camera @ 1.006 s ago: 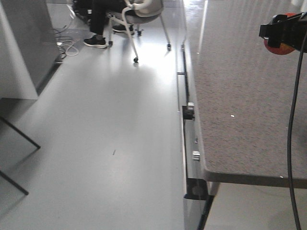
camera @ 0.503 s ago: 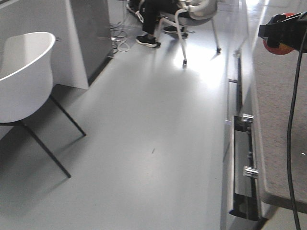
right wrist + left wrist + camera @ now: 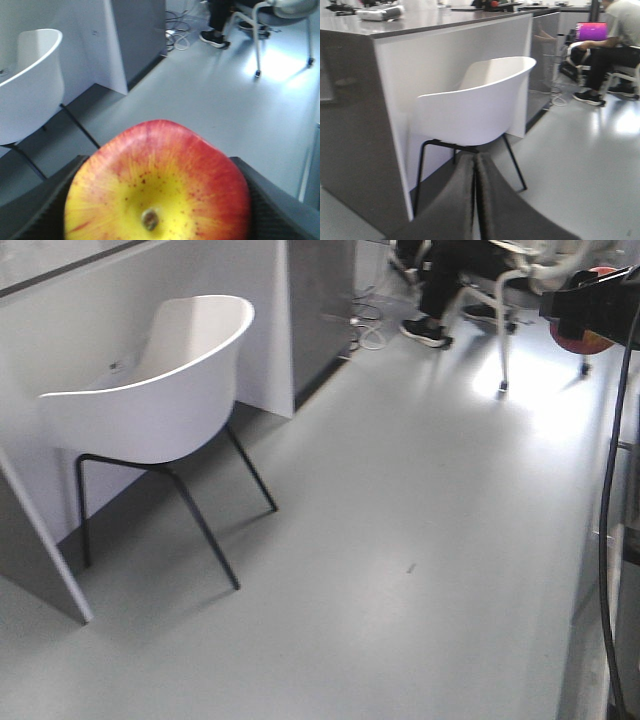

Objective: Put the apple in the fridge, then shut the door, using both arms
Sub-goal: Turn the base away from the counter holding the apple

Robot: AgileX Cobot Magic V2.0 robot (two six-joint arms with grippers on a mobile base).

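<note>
- Grey floor is filling most of the front view; no fridge or door is showing in any view.
- Grey-topped desk with a white side panel is standing to the left.
- White shell chair on thin black legs is sitting against that panel.
- Seated person is occupying the far end of the room, cables lying on the floor nearby.
- Left gripper is hanging low with its fingers pressed together, nothing between them.
- Right gripper is riding high at the right edge, clamping the apple, stem end facing the wrist camera.
- Judging the step: carrying the apple toward the fridge, placement not yet begun.
- Next move is calling for getting the fridge in view and keeping the clamp firm, with the left arm free for the door.
</note>
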